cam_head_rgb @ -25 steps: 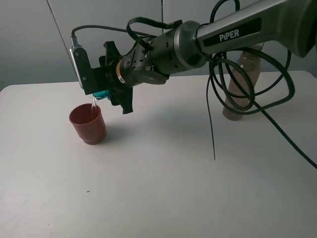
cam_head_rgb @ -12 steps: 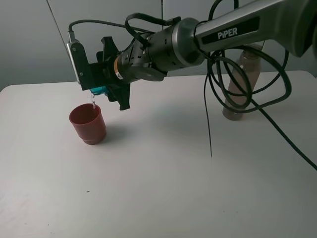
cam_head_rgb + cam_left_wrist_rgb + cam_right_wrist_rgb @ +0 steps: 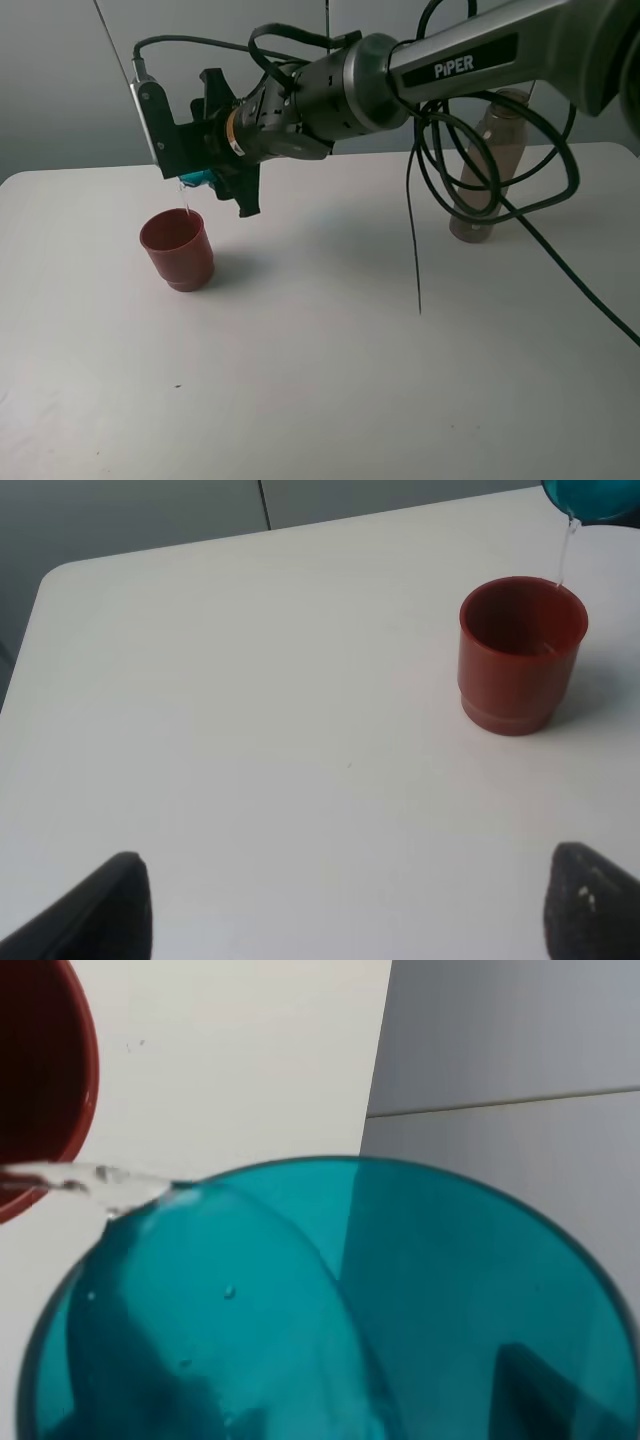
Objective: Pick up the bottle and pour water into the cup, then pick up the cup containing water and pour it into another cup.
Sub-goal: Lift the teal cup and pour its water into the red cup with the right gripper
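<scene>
My right gripper [image 3: 203,168] has reached across to the left and is shut on the teal cup [image 3: 199,180], held tilted above the red-brown cup [image 3: 177,248]. A thin stream of water [image 3: 186,204] falls from the teal rim into the red-brown cup. The right wrist view is filled by the tilted teal cup [image 3: 330,1310], with the red-brown cup's rim [image 3: 40,1080] beyond it. The left wrist view shows the red-brown cup [image 3: 522,652] upright under the teal cup [image 3: 595,498]. My left gripper [image 3: 350,920] stands open and empty, well short of the cups. The bottle [image 3: 495,165] stands at the back right.
Black cables [image 3: 500,200] loop down from the right arm in front of the bottle. The white table [image 3: 330,380] ends at a rounded left edge [image 3: 40,590], with a grey wall behind it.
The right gripper has lifted the teal cup a little higher above the red-brown cup and shifted slightly left. Water keeps pouring. The red-brown cup and the bottle have not moved.
</scene>
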You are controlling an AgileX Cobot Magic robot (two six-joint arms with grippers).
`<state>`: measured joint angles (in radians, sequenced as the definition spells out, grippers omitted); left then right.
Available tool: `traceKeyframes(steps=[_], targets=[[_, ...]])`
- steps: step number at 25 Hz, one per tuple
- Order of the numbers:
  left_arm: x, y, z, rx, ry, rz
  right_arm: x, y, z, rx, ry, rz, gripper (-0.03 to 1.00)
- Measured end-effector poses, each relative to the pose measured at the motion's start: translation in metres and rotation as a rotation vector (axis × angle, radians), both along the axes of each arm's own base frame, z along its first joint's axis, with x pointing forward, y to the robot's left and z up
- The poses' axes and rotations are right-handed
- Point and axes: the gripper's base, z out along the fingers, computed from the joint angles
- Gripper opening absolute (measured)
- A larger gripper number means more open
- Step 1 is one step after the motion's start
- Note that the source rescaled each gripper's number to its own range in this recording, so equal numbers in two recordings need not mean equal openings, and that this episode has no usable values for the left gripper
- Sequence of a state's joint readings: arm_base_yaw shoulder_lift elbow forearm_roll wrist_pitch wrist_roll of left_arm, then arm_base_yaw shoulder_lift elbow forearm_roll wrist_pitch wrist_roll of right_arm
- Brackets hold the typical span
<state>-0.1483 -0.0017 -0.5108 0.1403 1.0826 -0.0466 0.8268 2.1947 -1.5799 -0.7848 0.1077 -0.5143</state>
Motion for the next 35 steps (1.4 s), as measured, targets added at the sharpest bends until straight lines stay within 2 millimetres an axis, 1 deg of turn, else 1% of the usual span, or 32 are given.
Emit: traceKeyframes(steps=[15, 35], targets=[[0.0, 0.0, 0.0, 0.0, 0.0, 0.0, 0.0007, 0.0, -0.0002, -0.056, -0.06, 0.049, 0.08], [0.0, 0.0, 0.0, 0.0, 0.0, 0.0, -0.0046, 0.0072, 0.0026, -0.105, -0.132, 0.124, 0.08]])
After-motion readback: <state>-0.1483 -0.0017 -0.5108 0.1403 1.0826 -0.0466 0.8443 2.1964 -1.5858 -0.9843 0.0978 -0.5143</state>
